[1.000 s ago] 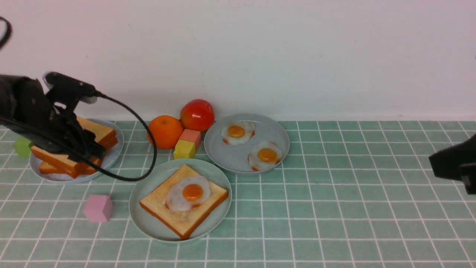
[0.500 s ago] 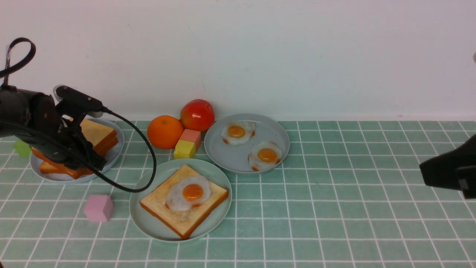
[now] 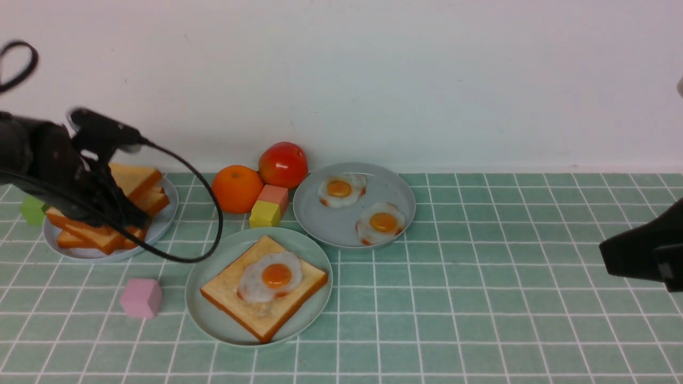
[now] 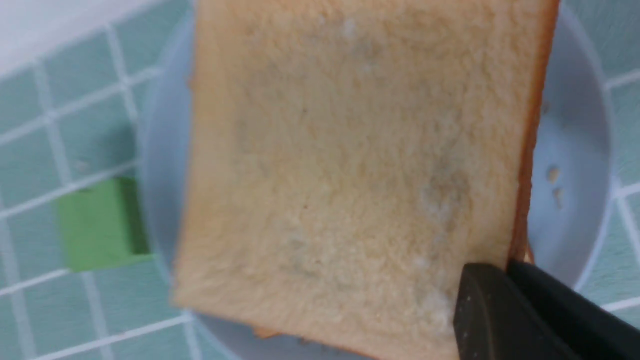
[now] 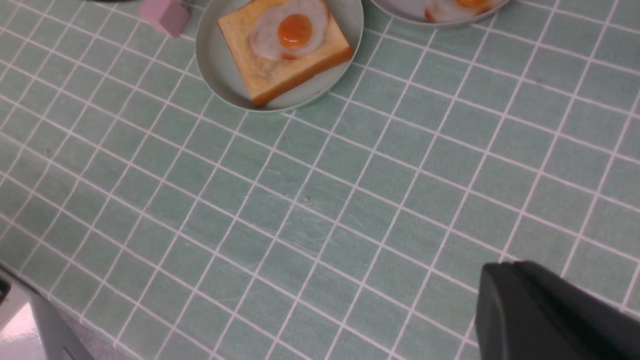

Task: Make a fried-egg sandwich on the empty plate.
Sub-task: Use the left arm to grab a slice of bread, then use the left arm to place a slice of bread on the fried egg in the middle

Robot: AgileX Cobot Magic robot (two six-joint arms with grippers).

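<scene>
The mint-green plate (image 3: 212, 314) sits front centre and holds one toast slice (image 3: 235, 298) with a fried egg (image 3: 272, 277) on top; it also shows in the right wrist view (image 5: 215, 65). My left gripper (image 3: 130, 213) is over the pale bluish-white plate (image 3: 160, 226) of stacked toast, shut on a corner of the top slice (image 3: 136, 178), which is tilted up off the stack. In the left wrist view the slice (image 4: 350, 165) fills the frame, with the gripper (image 4: 505, 267) pinching its corner. My right gripper (image 3: 608, 250) hovers at the right, shut and empty (image 5: 500, 267).
A grey plate (image 3: 325, 218) with two fried eggs is behind the mint plate. An orange (image 3: 237, 188), a tomato (image 3: 283, 164), a salmon cube (image 3: 273, 197) and a yellow cube (image 3: 264, 214) stand between the plates. A pink cube (image 3: 141, 298) and a green cube (image 3: 32, 209) lie at the left.
My left gripper dipped onto the toast stack, then rose, tilting the top slice up in its grip. My right gripper crept slightly left.
</scene>
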